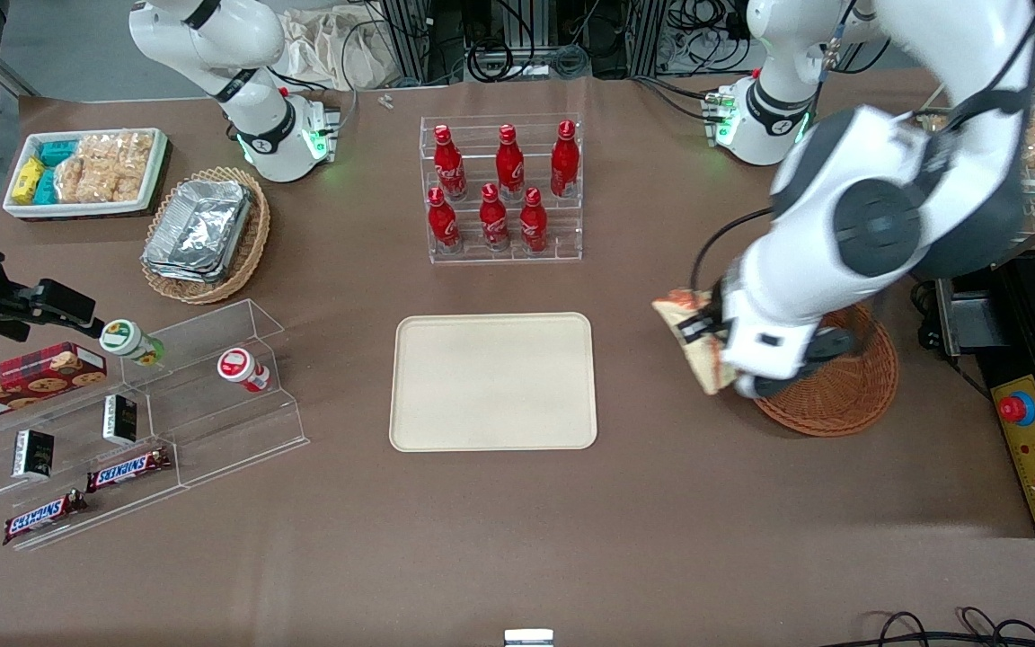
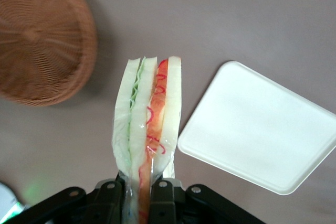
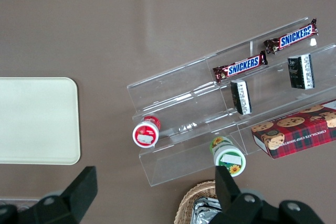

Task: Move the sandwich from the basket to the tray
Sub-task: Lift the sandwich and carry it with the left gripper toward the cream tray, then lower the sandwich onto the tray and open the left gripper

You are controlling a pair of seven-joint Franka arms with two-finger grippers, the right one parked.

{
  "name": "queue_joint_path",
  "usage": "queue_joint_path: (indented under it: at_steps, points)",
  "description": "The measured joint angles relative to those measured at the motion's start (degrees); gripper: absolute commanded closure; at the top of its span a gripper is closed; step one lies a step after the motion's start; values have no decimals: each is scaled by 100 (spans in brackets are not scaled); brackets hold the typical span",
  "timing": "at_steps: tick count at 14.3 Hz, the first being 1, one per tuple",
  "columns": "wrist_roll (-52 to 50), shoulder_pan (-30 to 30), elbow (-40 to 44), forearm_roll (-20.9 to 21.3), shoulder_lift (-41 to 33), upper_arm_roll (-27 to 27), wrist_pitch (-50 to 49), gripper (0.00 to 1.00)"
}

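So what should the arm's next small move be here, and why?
Probably carry on sideways toward the tray. The gripper is shut on the sandwich, held up in the air between the basket and the tray, and not yet above the tray, so letting go now would miss it.

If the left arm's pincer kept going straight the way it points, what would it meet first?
Probably bare table, between the basket and the tray. The pincer, shut on the sandwich, points down there, so the sandwich's tip would touch first; depth is unclear.
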Motion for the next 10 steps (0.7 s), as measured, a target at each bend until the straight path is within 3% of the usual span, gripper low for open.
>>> queue_joint_path:
  at_steps: [5, 10]
  points:
    - [214, -897, -58, 779, 1435, -9, 1416, 100]
    - [398, -1156, -45, 1248, 2168, -9, 1952, 100]
